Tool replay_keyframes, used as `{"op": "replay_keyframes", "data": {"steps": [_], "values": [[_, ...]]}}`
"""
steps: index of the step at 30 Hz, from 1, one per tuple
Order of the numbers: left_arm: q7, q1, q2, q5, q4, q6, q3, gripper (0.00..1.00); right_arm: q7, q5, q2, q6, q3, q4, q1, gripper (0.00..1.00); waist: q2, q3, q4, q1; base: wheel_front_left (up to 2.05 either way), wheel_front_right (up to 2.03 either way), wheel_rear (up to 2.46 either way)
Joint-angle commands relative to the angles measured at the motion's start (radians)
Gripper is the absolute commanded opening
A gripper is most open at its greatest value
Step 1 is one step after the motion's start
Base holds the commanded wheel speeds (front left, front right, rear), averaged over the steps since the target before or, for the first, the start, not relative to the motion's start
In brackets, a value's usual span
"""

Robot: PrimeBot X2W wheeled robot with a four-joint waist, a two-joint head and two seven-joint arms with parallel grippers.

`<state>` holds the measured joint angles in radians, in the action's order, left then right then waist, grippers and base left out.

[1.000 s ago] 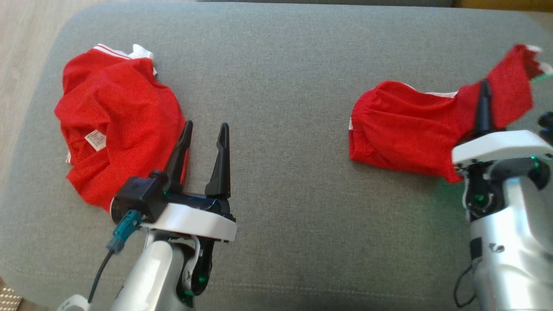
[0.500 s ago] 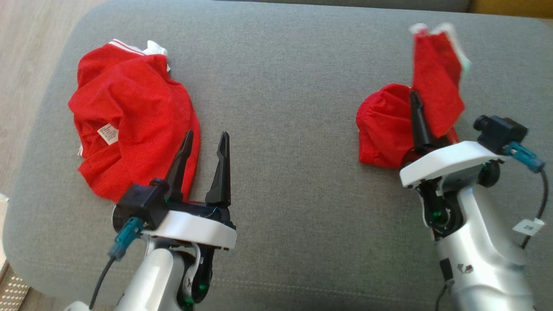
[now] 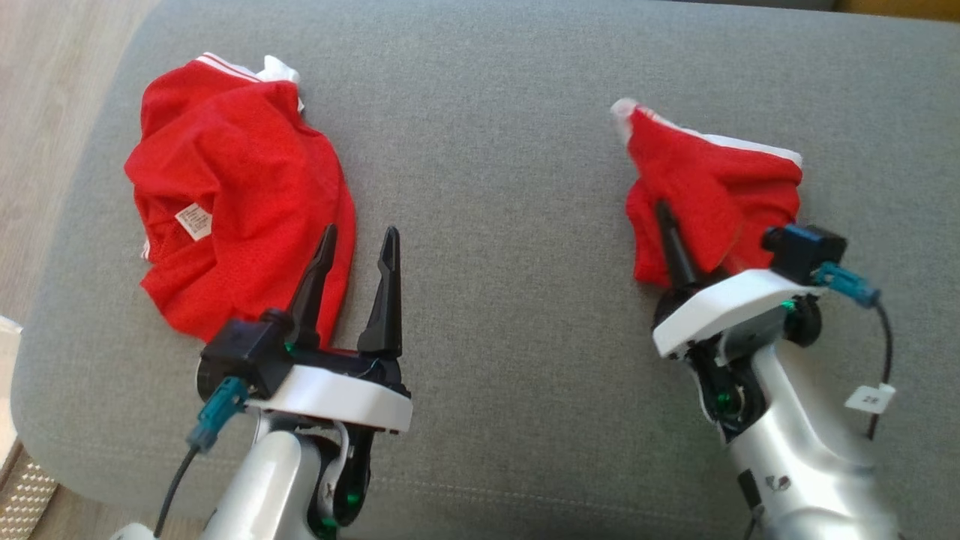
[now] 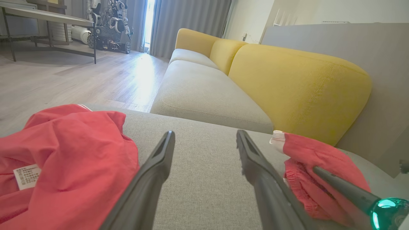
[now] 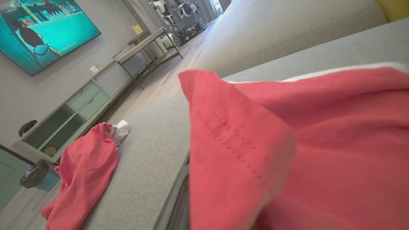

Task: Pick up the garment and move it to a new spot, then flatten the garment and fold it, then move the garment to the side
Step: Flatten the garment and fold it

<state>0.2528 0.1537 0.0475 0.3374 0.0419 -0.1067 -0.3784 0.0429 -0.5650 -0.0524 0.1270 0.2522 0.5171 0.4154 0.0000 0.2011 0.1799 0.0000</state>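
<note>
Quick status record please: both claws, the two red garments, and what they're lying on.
surface: grey cushion
left red garment: crumpled on the cushion, white label showing
right red garment: bunched up, white trim along its upper edge
left claw: open, nothing between its fingers, by the left red garment's edge
right claw: shut on the right red garment, cloth draped over it
folding: under way on the right red garment
</note>
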Motion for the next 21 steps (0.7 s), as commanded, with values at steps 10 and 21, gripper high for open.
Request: {"op": "replay_keyframes", "data": {"steps": [10,21], "values": [[0.009,0.045,0.003,0.009,-0.037,-0.011,0.021,1.00,0.016,-0.025,0.002,0.004,0.104,0.014,0.032,1.00,0.0000,0.027,0.001,0.0000,0.00,0.00,0.00],[0.009,0.050,0.003,0.013,-0.034,-0.013,0.019,1.00,-0.035,-0.073,0.002,0.004,0.215,0.053,0.032,1.00,0.0000,0.030,-0.007,0.0000,0.00,0.00,0.00]]}}
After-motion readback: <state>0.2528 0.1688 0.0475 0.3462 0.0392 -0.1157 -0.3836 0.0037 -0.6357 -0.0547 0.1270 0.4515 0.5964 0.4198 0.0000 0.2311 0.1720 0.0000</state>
